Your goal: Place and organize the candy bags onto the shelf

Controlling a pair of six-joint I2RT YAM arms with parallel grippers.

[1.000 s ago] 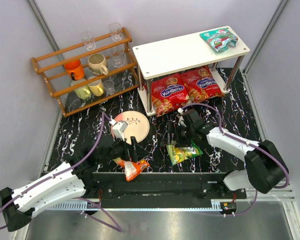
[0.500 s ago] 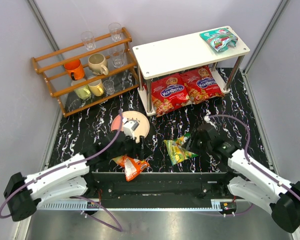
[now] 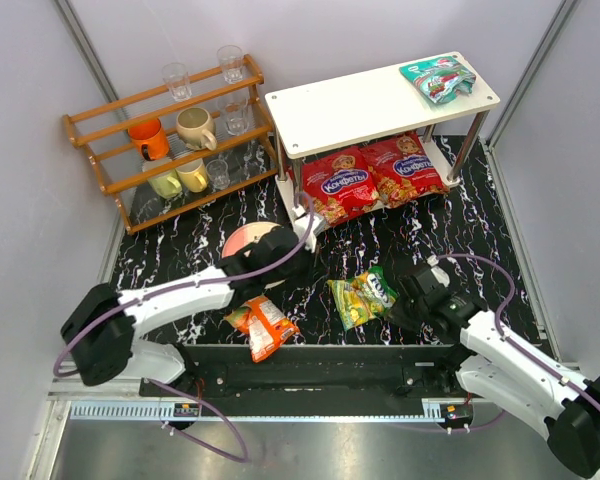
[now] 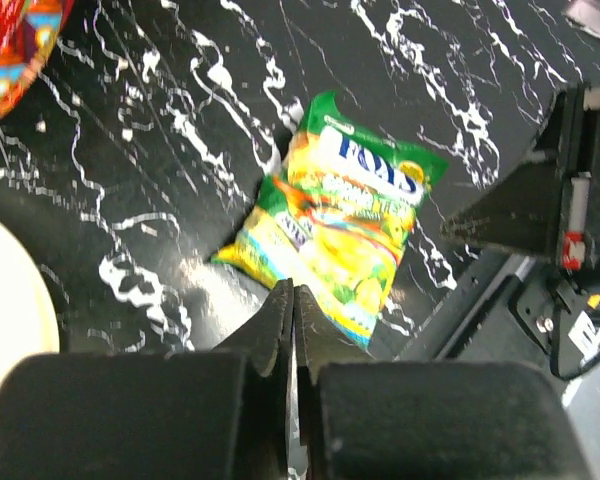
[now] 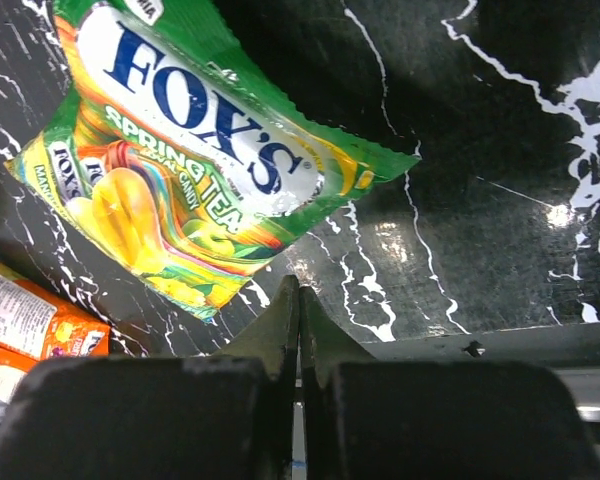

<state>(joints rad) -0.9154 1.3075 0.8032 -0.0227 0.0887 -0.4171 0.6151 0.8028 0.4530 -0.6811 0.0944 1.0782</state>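
Note:
The white shelf point(image 3: 360, 108) stands at the back right. A teal candy bag point(image 3: 438, 78) lies on its top tier, and two red candy bags point(image 3: 338, 187) point(image 3: 404, 168) lie on the lower tier. A yellow-green bag point(image 3: 363, 296) point(image 4: 340, 235) point(image 5: 195, 160) lies flat on the black table, and an orange bag point(image 3: 263, 327) point(image 5: 30, 325) lies near the front rail. My left gripper point(image 3: 292, 268) point(image 4: 293, 290) is shut and empty, left of the yellow-green bag. My right gripper point(image 3: 400, 300) point(image 5: 298, 285) is shut and empty, just right of that bag.
An orange-brown wooden rack point(image 3: 175, 135) with cups and glasses stands at the back left. A round cream plate point(image 3: 248, 240) lies under the left arm. A black rail point(image 3: 320, 365) runs along the table's front edge. Grey walls close both sides.
Both grippers have gone from open to shut on nothing. The left arm swung right, away from the orange bag. The right arm drew back from the yellow-green bag, which shifted slightly.

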